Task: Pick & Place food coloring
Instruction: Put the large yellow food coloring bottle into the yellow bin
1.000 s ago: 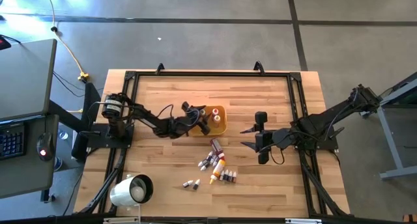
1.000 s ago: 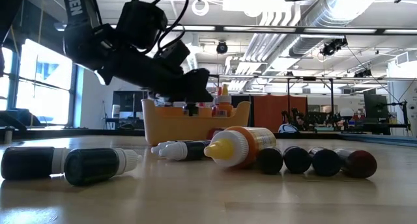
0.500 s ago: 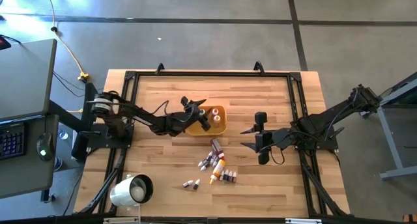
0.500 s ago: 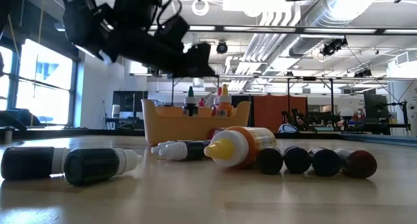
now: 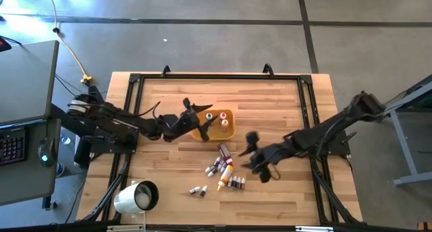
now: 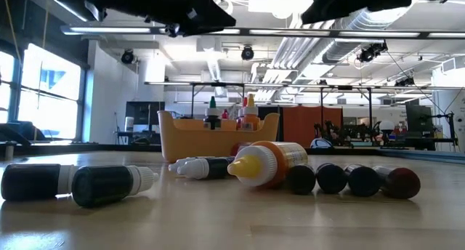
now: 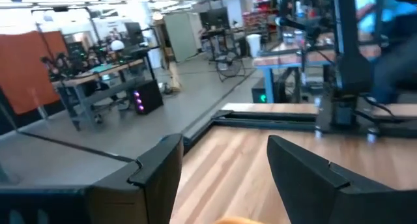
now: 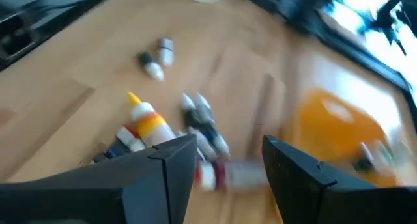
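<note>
**Hand-over between arms: left gripper clear of the tray, right gripper moving in on the loose bottles.**

The left gripper (image 5: pixel 197 110) (jaws wide apart, holding nothing) has lifted away from the orange tray (image 5: pixel 230 131), where a few bottles (image 6: pixel 245 116) now stand upright. The right gripper (image 5: pixel 251 152), also spread and empty, has swung from its waiting spot toward the pile of food coloring (image 5: pixel 225 170) lying on the table (image 5: pixel 283 97) just beside the tray. Judged from this, one placement is finished and the next pick falls to the right arm; most bottles are yet to move.
</note>
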Robot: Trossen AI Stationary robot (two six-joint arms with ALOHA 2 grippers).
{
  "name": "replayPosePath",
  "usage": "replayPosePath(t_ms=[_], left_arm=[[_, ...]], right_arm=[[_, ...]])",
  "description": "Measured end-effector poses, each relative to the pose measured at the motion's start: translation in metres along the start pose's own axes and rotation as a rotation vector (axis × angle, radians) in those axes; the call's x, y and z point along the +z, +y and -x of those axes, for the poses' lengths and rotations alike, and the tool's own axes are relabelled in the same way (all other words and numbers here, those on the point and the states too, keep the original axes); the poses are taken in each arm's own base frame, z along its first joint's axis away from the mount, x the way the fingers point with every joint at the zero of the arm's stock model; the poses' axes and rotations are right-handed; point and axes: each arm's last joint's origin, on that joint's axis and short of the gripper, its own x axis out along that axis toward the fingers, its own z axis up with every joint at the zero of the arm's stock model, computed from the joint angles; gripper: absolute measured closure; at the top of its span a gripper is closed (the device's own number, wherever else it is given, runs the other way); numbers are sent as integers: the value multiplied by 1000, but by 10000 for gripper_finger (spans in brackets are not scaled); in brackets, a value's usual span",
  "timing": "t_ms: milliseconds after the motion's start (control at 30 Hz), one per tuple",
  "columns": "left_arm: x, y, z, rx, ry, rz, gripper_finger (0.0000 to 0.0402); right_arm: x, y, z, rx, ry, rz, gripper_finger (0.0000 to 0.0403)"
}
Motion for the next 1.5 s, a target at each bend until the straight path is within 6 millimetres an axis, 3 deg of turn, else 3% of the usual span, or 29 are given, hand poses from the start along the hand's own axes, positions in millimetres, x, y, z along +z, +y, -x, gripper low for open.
replayPosePath(t_ms=[200, 433, 567, 833, 1000, 1267, 1500], left_arm=[[4, 2, 4, 48, 9, 2, 181], [2, 2, 5, 79, 45, -14, 181], [2, 2, 5, 56, 36, -3, 181], [9, -1, 12, 33, 16, -17, 181], [18, -4, 20, 10, -8, -25, 181], [35, -10, 40, -34, -58, -19, 181], [39, -12, 46, 4, -52, -51, 181]], right_arm=[[-2, 18, -53, 90, -113, 226, 233], [18, 20, -93, 295, -103, 76, 233], [27, 24, -117, 359, 9, 42, 233], [18, 34, -159, 360, 325, 60, 233], [13, 35, -171, 325, 395, 74, 233], [3, 37, -169, 340, 466, 58, 234], [2, 37, -168, 354, 480, 117, 246]])
